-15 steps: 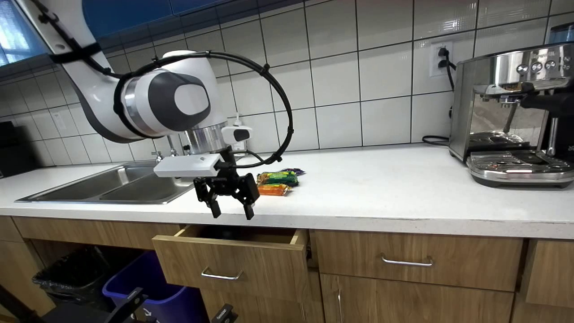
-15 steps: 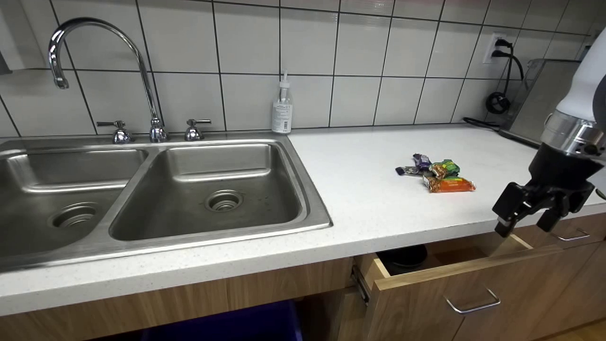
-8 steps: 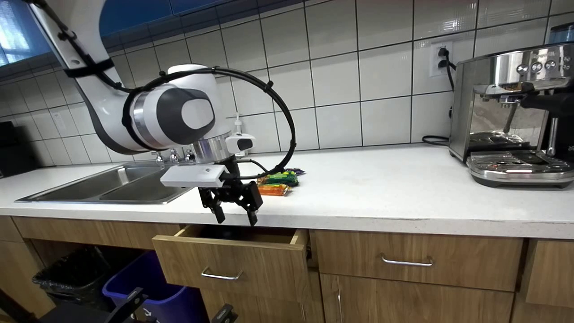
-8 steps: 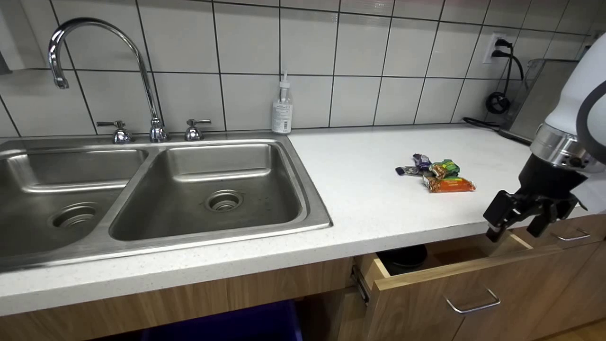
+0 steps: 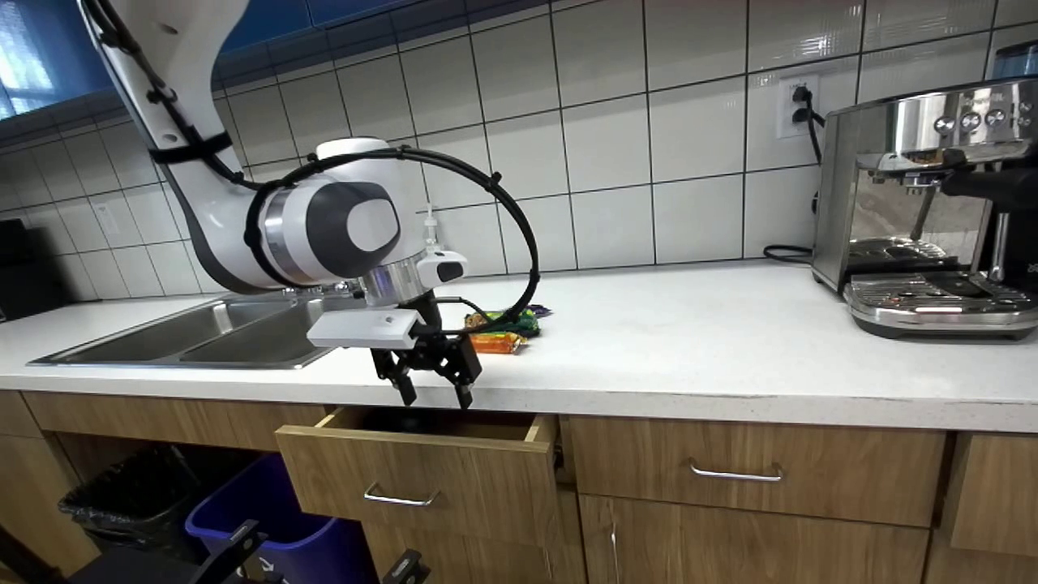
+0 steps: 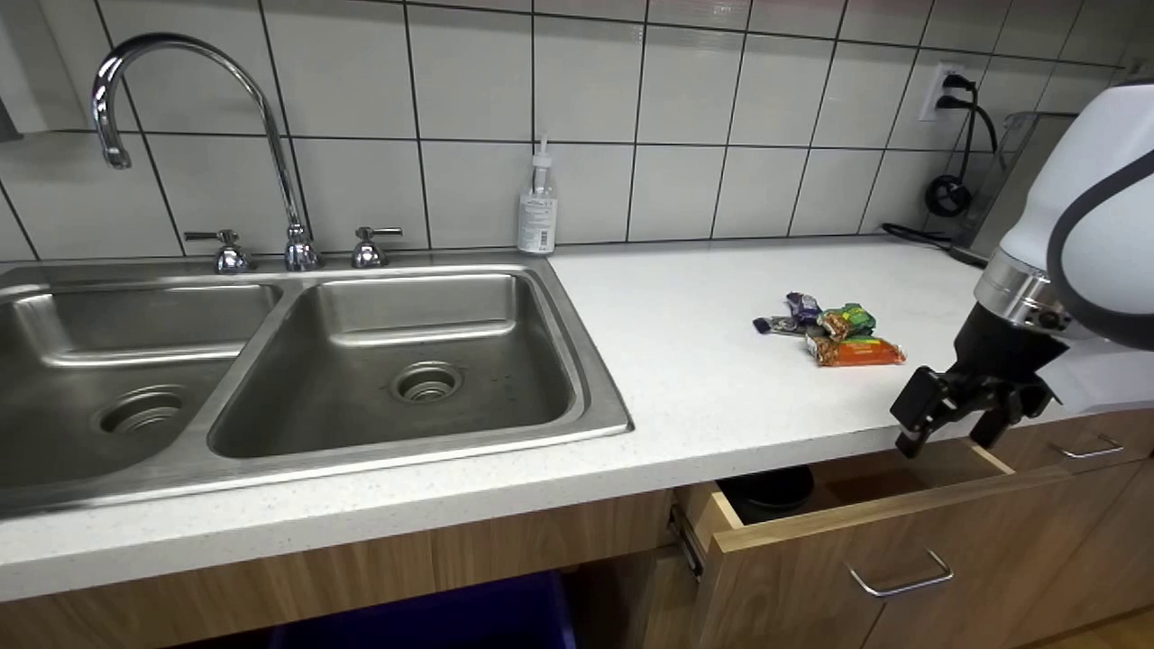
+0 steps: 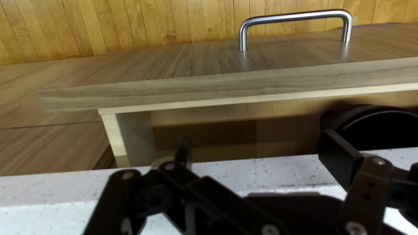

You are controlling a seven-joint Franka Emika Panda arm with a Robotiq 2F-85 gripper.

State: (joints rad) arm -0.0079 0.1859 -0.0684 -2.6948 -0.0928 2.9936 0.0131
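So the drawer (image 5: 478, 478) is sticking partway out of the wood cabinets (image 5: 754, 543), right under the front edge of a white speckled worktop (image 5: 689, 349). There's a round black thing (image 6: 766, 494) inside, towards the sink end. Up on the worktop lies a little heap of wrapped bars (image 6: 856, 352) (orange, green, purple), between the double steel sink (image 6: 598, 397) and the coffee machine (image 5: 892, 211). A bottle (image 6: 538, 216) stands at the sink's back corner near the white tiles (image 5: 697, 134), and a curved tap (image 6: 287, 185) rises behind the basins. A blue bin (image 5: 312, 539) and a bagged bin (image 5: 122, 511) sit below the worktop, and the floor (image 7: 114, 26) is yellowish planks.

The hand (image 5: 436, 397) hangs above the drawer, by the worktop's front edge, tips down. Its fingers (image 5: 464, 395) are spread, with a clear gap between them in both exterior views, so it's released. Looks apart from the drawer, but I can't tell how high up.

Harder bits: the drawer's back is tucked under the worktop, and the wrist view cuts off the round black thing, so no idea what it is. The fingers are kinda blurry there too. In an exterior view the coffee machine runs off the side.
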